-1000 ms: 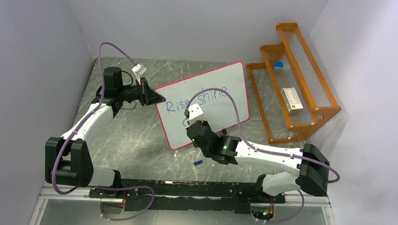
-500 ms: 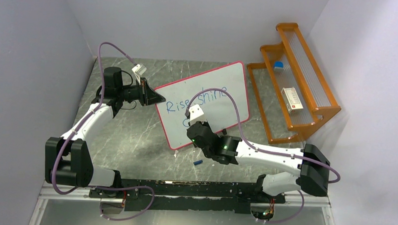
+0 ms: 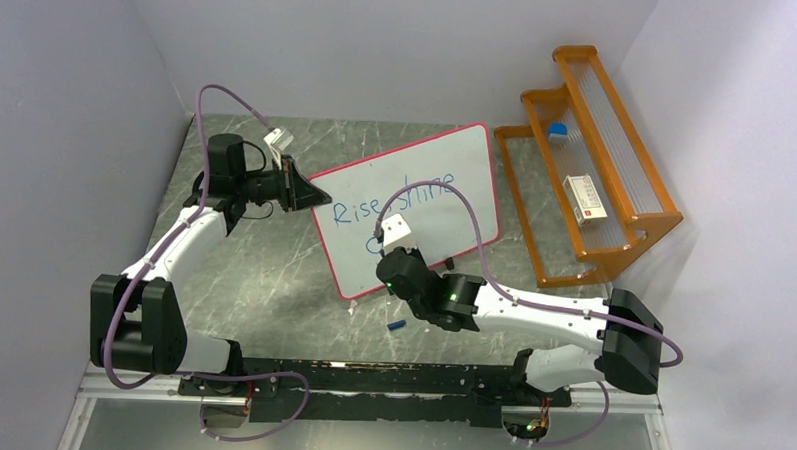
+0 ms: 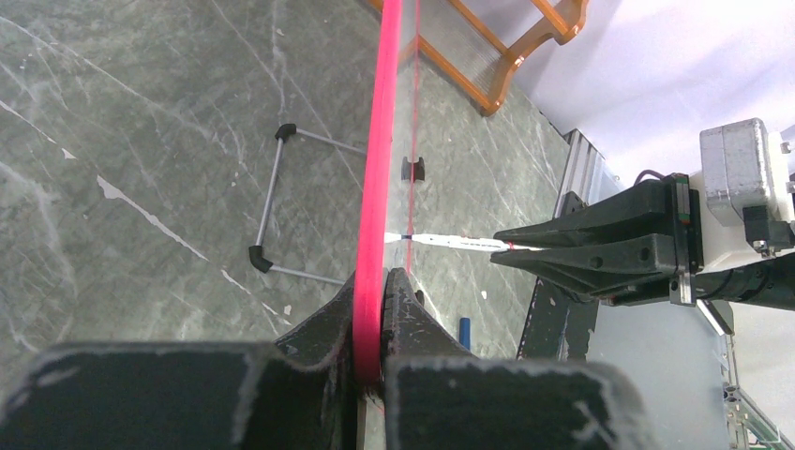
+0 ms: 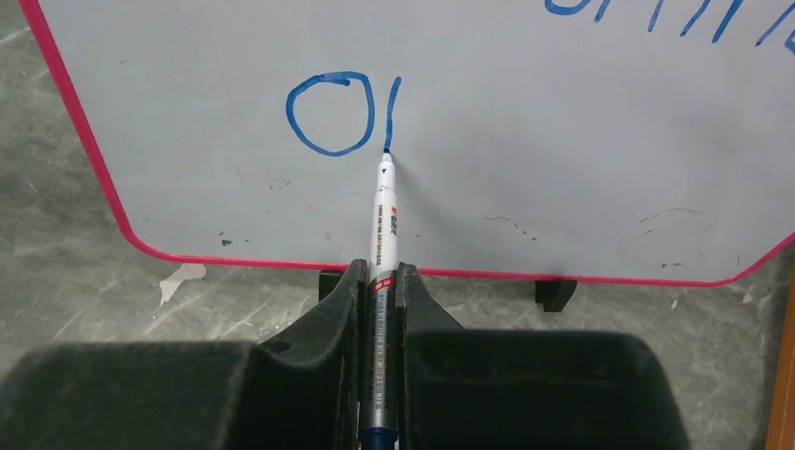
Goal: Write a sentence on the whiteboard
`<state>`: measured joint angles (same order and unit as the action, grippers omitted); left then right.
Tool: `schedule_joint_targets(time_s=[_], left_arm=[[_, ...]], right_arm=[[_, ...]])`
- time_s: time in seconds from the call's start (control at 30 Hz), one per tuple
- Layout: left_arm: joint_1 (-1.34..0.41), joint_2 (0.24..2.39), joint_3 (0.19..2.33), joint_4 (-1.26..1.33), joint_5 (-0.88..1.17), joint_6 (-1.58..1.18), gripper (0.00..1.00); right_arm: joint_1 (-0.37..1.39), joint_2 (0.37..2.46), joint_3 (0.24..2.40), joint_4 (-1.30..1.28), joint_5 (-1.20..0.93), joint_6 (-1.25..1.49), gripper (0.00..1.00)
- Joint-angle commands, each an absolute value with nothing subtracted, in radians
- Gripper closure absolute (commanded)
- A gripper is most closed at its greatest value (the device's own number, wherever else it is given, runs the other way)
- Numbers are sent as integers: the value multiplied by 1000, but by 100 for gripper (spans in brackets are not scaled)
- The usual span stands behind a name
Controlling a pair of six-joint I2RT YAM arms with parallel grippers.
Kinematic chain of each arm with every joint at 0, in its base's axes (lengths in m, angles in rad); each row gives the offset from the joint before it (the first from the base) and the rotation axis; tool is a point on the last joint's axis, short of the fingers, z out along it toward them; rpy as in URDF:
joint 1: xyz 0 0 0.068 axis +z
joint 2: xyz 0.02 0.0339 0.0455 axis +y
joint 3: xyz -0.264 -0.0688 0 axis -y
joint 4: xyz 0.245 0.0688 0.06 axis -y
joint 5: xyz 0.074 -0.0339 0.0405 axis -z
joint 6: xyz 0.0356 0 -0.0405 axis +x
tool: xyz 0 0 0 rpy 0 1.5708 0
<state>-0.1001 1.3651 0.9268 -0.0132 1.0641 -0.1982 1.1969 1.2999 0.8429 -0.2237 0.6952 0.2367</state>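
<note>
The whiteboard (image 3: 446, 177) with its pink-red frame stands tilted mid-table. My left gripper (image 3: 313, 195) is shut on its left edge; the left wrist view shows the frame (image 4: 380, 187) pinched between the jaws. The sentence (image 3: 395, 200) reads "Rise, shine" in blue on the top line. In the right wrist view, a second line (image 5: 342, 112) shows an "o" and one downstroke. My right gripper (image 5: 380, 272) is shut on a white marker (image 5: 384, 220), whose tip touches the board at the bottom of that stroke. The right gripper (image 3: 386, 253) sits low in front of the board.
An orange stepped rack (image 3: 587, 162) stands at the right, holding a small box (image 3: 585, 200) and a blue item (image 3: 558, 131). A blue marker cap (image 3: 397, 326) lies on the table near the right arm. Grey walls close in on three sides.
The right gripper has shifted slightly down and right along the board's second line, with the marker in it. The left arm and the board have not moved.
</note>
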Motion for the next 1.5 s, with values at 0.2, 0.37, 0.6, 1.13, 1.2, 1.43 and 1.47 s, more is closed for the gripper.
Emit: schedule_joint_targets(time_s=[0.2,0.37,0.6,1.13,1.2,1.43,1.47], left_arm=[[-120,1382,903,-96,940,-94,95],[-121,1382,903,-98,942,-94,95],[-120,1381,902,-95,943,-94,95],[-120,1381,903,-97,944,-94,95],[-121,1382,901,-95,945,-95,95],[-121,1382,902,-96,946,-95,95],[-121,1382,903,-95,946,-96,95]], right_arm=[[1192,1286,826,-227,689,260,100],[1193,1283,826,-192,702,250,100],[1192,1290,846,-157,719,225,100],[1192,1289,866,-117,760,182,100],[1192,1290,868,-108,760,178,100],[1190,1298,874,-93,771,170,100],[1190,1298,874,-91,775,169,100]])
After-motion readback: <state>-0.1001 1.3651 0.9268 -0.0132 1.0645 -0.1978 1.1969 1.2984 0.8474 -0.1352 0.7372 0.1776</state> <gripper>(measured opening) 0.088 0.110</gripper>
